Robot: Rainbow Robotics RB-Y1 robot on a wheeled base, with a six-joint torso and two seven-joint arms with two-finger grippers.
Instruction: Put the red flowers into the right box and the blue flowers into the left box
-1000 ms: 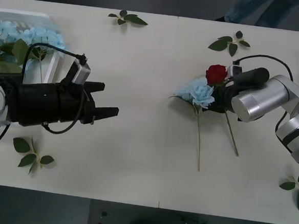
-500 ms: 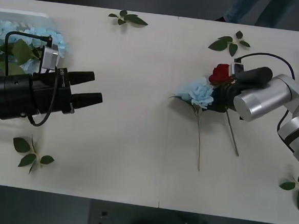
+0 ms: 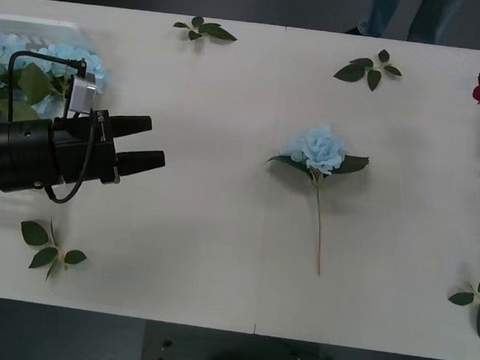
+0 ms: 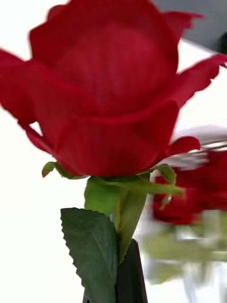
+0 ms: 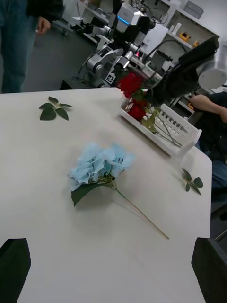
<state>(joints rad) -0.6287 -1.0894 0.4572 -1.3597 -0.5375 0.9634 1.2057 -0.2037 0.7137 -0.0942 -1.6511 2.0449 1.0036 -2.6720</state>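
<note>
Right gripper (image 5: 156,94) pinches a red rose (image 4: 106,90) — left gripper (image 3: 153,144) fingers spread; no writing legible.

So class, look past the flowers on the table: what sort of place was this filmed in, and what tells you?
Most likely a robotics lab or workshop. Another robot stands behind the white table, shelves hold equipment, and someone sits working nearby.
</note>
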